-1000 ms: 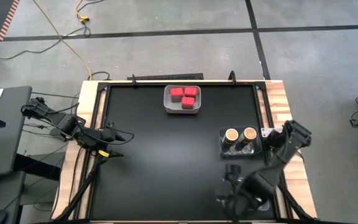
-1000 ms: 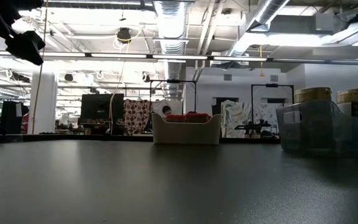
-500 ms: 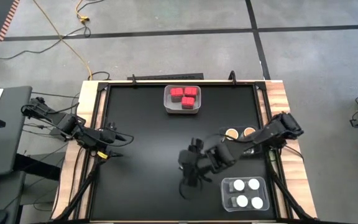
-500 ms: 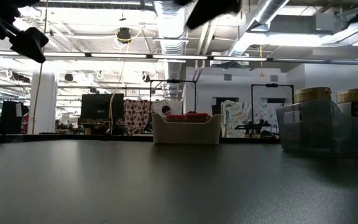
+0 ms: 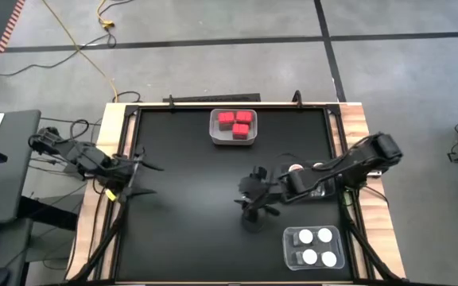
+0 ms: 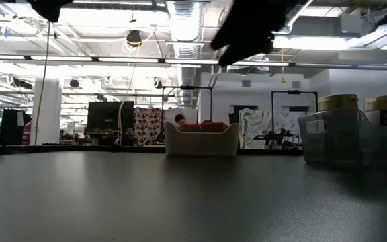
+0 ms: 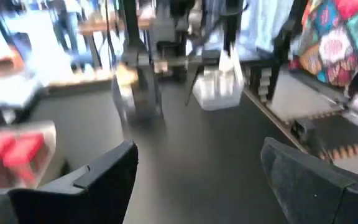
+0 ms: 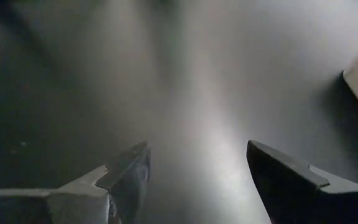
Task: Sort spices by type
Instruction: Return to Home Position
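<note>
My right jaws hang spread wide, empty, above the table [image 5: 181,230]; 3 red boxes [image 5: 240,129] sit binned together at its far edge, 4 white-lidded jars [image 5: 307,256] nearer; left jaws gape empty too

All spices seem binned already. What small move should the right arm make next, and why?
Probably draw the right gripper back to the table's right edge: it hangs open and empty over bare black tabletop, while red blocky boxes, round white-lidded jars and gold-lidded jars sit in separate bins. The left gripper tilts up at the left edge.
</note>
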You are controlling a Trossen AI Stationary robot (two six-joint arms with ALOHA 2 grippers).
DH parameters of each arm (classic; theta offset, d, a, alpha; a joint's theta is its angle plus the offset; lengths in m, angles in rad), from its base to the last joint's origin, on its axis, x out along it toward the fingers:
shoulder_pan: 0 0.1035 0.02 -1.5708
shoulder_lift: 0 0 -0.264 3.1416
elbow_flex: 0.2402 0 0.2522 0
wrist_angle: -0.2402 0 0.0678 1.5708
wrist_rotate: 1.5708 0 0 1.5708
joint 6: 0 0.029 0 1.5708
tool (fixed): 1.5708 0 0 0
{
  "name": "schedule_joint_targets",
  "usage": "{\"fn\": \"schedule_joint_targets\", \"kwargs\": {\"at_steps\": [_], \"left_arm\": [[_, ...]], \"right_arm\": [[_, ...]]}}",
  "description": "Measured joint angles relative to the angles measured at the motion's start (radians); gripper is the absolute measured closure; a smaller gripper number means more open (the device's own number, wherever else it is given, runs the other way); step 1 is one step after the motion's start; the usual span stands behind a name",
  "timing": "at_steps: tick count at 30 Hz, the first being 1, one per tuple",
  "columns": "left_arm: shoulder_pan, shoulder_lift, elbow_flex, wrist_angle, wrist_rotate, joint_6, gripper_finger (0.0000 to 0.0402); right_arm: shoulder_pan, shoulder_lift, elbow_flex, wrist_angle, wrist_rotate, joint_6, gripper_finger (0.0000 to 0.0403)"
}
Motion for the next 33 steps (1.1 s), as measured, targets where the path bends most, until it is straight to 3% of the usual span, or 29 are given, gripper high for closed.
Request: {"fn": "schedule_joint_targets", "kwargs": {"at_steps": [7,12,17,24,28,33], "left_arm": [[0.063,0.008,-0.181,0.345,0.005,0.127,0.0074],[0.187,0.011,-0.316,0.511,0.049,0.064,0.0074],[0.314,0.009,-0.383,0.574,0.143,0.018,0.0074],[0.411,-0.010,-0.522,0.818,0.176,-0.034,0.0074],[0.411,-0.063,-0.540,0.800,0.176,-0.065,0.0074],[0.410,-0.185,-0.541,0.662,0.157,-0.069,0.0074]], "right_arm": [[-0.008,-0.238,-0.258,0.171,-0.002,-0.074,0.0111],[-0.014,-0.375,-0.355,0.175,-0.005,-0.097,0.0111],[-0.018,-0.485,-0.419,0.172,-0.008,-0.150,0.0111],[-0.033,-0.611,-0.509,0.156,-0.007,-0.141,0.0111],[-0.014,-0.661,-0.529,0.141,-0.007,-0.126,0.0111],[0.014,-0.699,-0.528,0.118,-0.007,-0.126,0.0111]]}}
